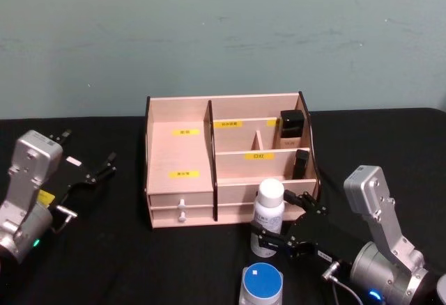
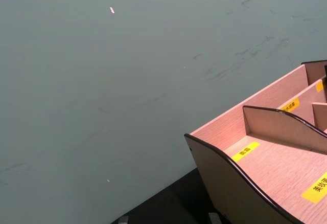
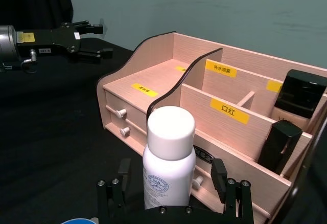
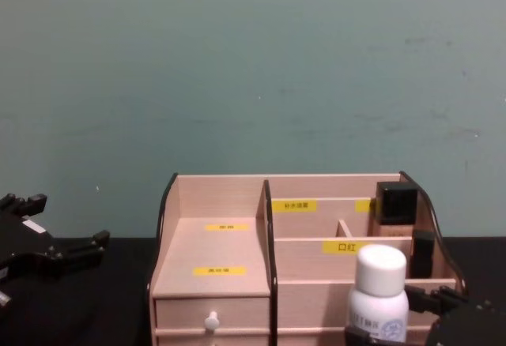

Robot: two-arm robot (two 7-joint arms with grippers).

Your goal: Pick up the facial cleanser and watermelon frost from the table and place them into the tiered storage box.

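White and upright, the capped bottle (image 1: 268, 214) is seen low and right of centre in the head view, standing on the black tablecloth (image 1: 104, 263) just in front of the tiered storage box (image 1: 178, 152), by its lower right drawers. It is straddled by the right gripper (image 1: 282, 225), which enters from the lower right corner. The jaws are spread, one finger (image 3: 122, 172) on each side of the bottle's lower half, and in the right wrist view a narrow gap is seen between each finger and the bottle.

A blue-lidded container (image 1: 262, 280) is placed just below the bottle, at the bottom edge of the frame. The box's wide left tiers are marked with yellow labels. A black case (image 1: 292, 125) is set upright in its upper right compartment, and a slimmer black item (image 1: 300, 163) in the one below. The left gripper (image 1: 89, 150) is held at the left of the frame, well apart from the box, with its jaws parted and nothing between them.
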